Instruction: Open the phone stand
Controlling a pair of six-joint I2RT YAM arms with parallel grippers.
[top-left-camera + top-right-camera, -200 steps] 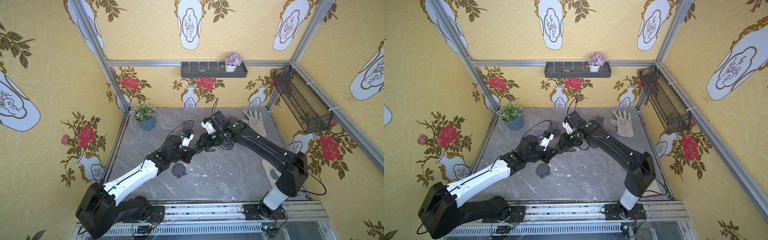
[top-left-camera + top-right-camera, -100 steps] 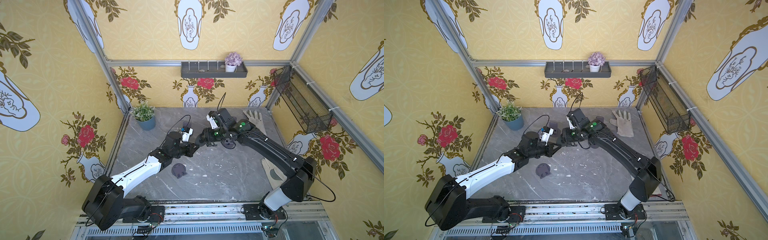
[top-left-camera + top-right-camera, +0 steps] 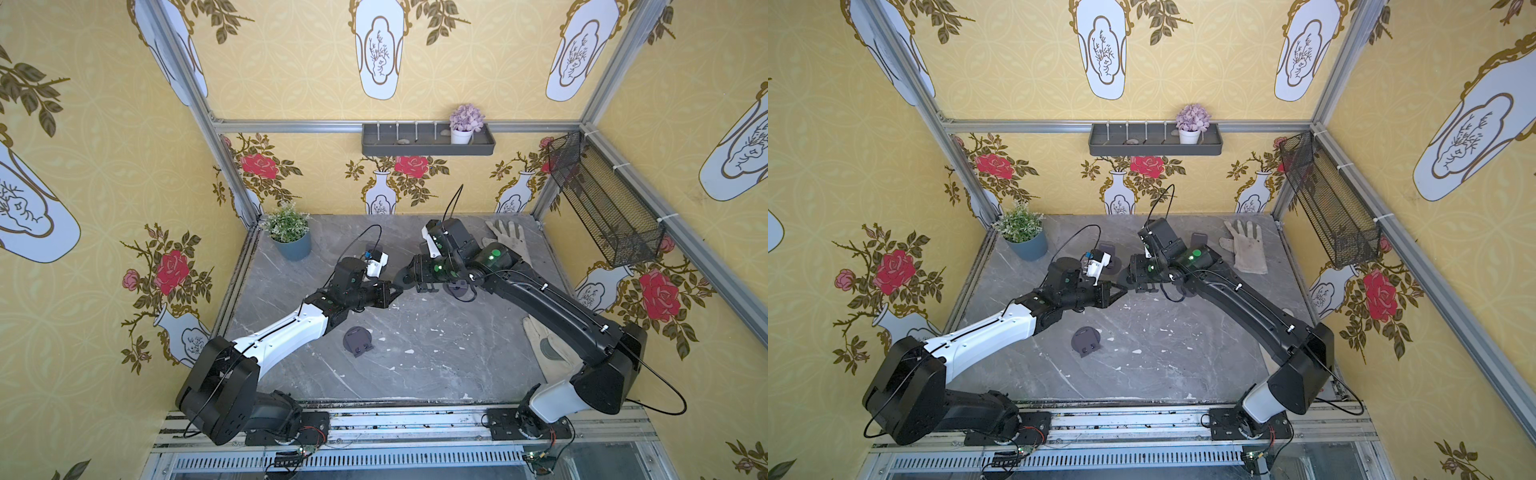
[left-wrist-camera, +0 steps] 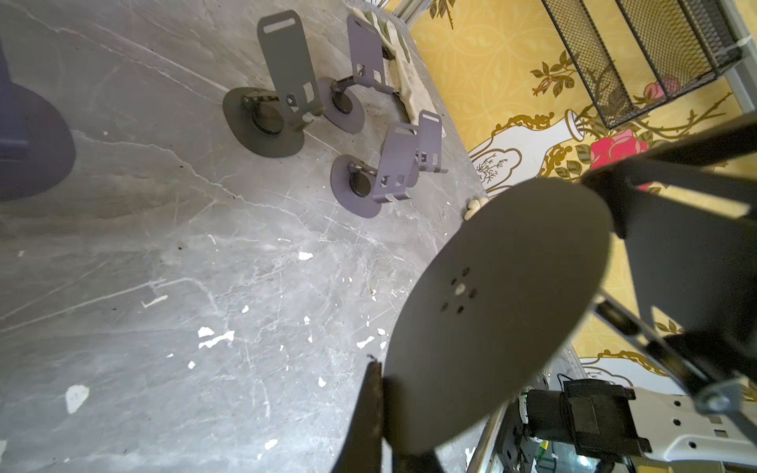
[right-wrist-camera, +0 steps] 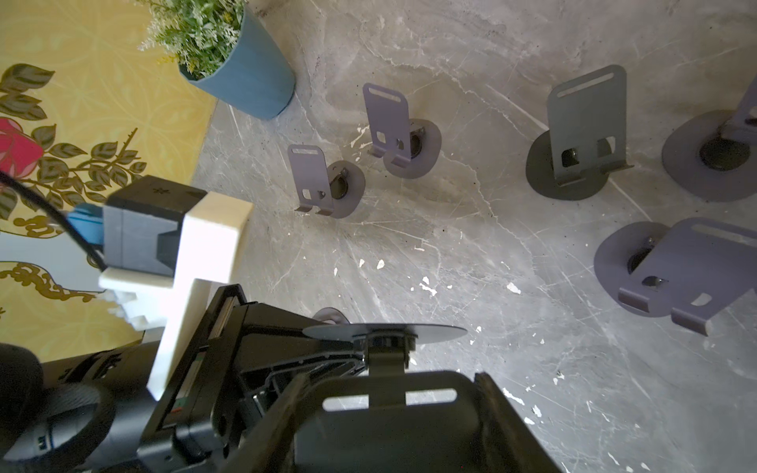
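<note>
A dark grey phone stand hangs above the table's middle, between both arms. My left gripper is shut on the rim of its round base disc, which shows edge-on in the right wrist view. My right gripper is shut across the stand's slotted back plate, a finger on each side edge. A hinge arm joins disc and plate, and they stand at a wide angle to each other.
A folded stand lies on the marble table near the left arm. Several opened stands stand at the back. A potted plant stands at the back left. Gloves lie at the right.
Both grippers, with the stand between them, have shifted slightly toward the back right. The left arm has stretched out further. Neither grip has changed.
</note>
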